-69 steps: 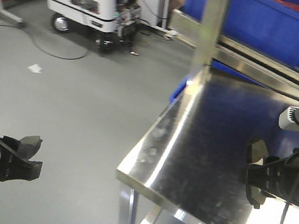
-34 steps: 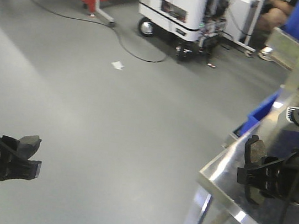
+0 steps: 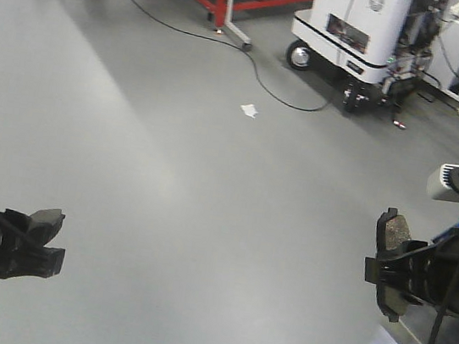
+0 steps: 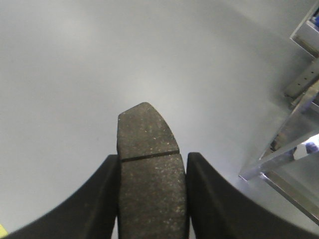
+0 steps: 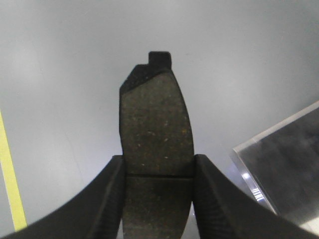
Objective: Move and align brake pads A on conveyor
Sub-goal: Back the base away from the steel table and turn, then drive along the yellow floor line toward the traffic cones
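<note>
The left gripper point(image 4: 152, 159) is clamped on a pad point(image 4: 148, 144), groove showing, tip jutting past the fingers point(image 4: 92, 201), out over bare grey floor point(image 3: 166, 197). The right gripper point(image 5: 158, 162) pinches a second pad point(image 5: 157, 117) the same way, tabbed end forward. Both pads hang in the air above the floor, with a steel table corner point(image 5: 286, 167) near the right one.
</note>
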Motion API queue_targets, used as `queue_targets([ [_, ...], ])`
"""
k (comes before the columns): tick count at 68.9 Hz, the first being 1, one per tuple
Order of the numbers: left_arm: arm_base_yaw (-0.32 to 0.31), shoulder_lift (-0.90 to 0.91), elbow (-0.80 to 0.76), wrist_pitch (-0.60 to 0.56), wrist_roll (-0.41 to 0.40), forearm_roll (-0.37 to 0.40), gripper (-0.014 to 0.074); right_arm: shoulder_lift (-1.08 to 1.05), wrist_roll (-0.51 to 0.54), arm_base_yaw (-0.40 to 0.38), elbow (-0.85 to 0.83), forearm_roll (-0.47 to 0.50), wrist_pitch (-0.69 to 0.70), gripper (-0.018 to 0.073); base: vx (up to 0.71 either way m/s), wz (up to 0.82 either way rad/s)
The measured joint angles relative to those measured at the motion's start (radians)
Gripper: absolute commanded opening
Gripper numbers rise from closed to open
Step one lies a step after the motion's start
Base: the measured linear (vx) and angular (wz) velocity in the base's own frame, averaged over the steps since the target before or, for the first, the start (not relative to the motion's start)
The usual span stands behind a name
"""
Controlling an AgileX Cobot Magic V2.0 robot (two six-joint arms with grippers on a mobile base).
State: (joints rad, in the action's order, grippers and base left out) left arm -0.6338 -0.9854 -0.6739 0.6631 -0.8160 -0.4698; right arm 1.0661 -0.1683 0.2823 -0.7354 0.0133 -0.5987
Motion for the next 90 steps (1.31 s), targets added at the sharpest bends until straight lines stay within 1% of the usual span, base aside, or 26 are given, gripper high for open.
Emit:
queue_targets([
  [38, 0.000, 0.000, 0.000, 0.000, 0.000, 0.000, 0.0072, -0.001, 0.000, 0.000, 0.000, -0.001, 0.000, 0.0060, 0.12, 0.46],
  [76, 0.000, 0.000, 0.000, 0.000, 0.000, 0.000, 0.0072, -0.001, 0.000, 0.000, 0.000, 0.000, 0.000, 0.0060, 0.16, 0.57],
  [90, 0.000, 0.000, 0.000, 0.000, 0.000, 0.000, 0.0072, -0.001, 0.000, 0.000, 0.000, 0.000, 0.000, 0.0060, 0.19, 0.38],
])
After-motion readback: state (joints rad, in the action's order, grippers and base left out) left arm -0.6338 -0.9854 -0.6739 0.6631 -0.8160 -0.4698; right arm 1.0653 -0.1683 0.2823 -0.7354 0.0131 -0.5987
